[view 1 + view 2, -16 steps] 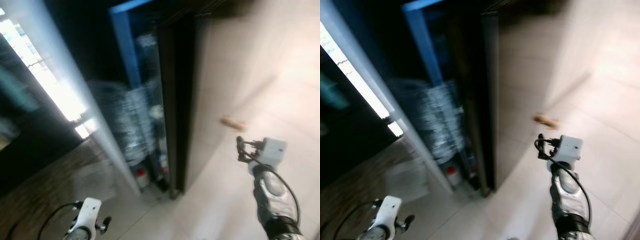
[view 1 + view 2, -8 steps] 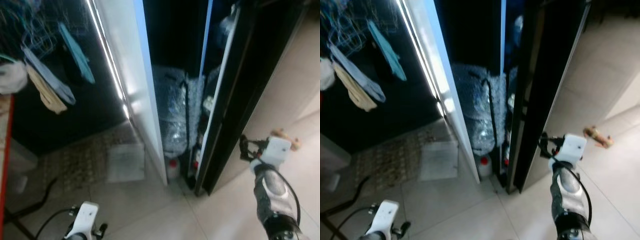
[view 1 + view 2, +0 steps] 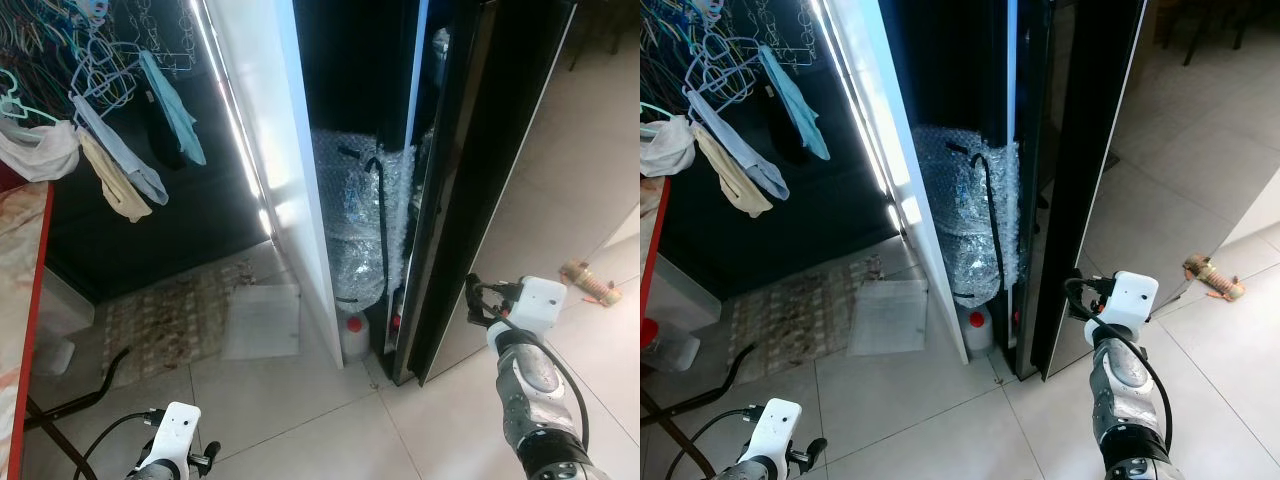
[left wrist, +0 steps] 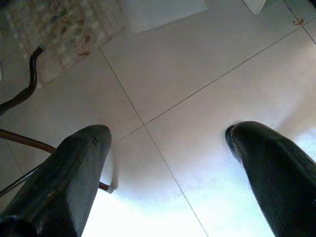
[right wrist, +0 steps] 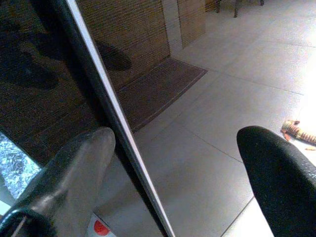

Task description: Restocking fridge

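The fridge stands ahead with its tall black glossy door (image 3: pixel 480 170) ajar beside a white panel (image 3: pixel 290 190). In the dark gap between them stands a large bubble-wrapped bottle (image 3: pixel 355 230), and a small white bottle with a red cap (image 3: pixel 353 335) sits on the floor below it. My right arm (image 3: pixel 525 335) is raised just in front of the black door's lower edge. In the right wrist view my right gripper (image 5: pixel 177 143) is open and empty, with the door's edge (image 5: pixel 106 113) running between its fingers. My left gripper (image 4: pixel 168 133) hangs low, open over the floor tiles.
Clothes on hangers (image 3: pixel 120 150) hang at the left over a patterned rug (image 3: pixel 170 320) and a white mat (image 3: pixel 262 320). A red-edged table (image 3: pixel 25 290) is at the far left. A small toy (image 3: pixel 590 282) lies on the pale tiles to the right.
The head camera has swung and steadied, so the blur is gone and the fridge stands upright in view. Both arms keep about the same pose.
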You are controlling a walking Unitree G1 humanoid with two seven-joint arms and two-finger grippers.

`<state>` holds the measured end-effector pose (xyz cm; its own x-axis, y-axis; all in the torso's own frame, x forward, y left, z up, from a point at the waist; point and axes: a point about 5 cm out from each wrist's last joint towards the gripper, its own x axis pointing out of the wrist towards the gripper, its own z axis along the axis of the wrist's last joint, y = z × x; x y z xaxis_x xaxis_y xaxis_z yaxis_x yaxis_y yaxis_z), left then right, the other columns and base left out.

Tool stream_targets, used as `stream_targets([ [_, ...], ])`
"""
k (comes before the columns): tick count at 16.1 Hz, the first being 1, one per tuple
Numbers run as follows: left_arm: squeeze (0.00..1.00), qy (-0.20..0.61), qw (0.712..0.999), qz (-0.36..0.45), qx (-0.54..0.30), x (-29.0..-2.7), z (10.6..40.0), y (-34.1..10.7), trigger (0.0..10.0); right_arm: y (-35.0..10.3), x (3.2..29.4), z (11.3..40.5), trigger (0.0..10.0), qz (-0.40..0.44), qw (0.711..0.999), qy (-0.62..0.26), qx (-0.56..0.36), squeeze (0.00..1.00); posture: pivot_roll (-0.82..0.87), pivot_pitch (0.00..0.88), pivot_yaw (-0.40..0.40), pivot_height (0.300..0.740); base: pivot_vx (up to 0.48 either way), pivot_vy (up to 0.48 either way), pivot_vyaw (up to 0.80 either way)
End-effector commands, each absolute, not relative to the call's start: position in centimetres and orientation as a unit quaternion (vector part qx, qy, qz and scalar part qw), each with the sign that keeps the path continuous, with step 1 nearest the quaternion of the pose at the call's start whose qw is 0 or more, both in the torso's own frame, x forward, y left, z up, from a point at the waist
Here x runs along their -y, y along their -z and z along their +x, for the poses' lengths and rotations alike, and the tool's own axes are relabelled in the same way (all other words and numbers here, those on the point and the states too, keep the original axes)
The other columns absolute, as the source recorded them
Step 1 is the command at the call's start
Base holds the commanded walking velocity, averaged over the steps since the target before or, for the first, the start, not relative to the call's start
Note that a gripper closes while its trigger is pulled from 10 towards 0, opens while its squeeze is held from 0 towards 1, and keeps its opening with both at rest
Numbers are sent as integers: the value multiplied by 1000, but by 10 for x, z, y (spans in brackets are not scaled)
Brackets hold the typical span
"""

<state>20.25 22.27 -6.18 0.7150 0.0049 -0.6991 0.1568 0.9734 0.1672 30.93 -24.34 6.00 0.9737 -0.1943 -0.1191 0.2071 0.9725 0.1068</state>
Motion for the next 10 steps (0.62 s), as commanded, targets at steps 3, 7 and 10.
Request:
stream_targets([
  [3,0,35,912,116,-391,-231,195,65,10000,-58,239,311,10000,56,992,94,-58,0,-191,82,146,740,281,0,0],
  [7,0,35,912,115,-392,-230,195,65,10000,-59,234,313,10000,56,993,86,-56,0,-185,85,145,740,315,0,0],
  [10,0,35,912,114,-392,-230,195,65,10000,-58,233,313,10000,55,993,84,-57,0,-186,88,144,740,339,0,0],
])
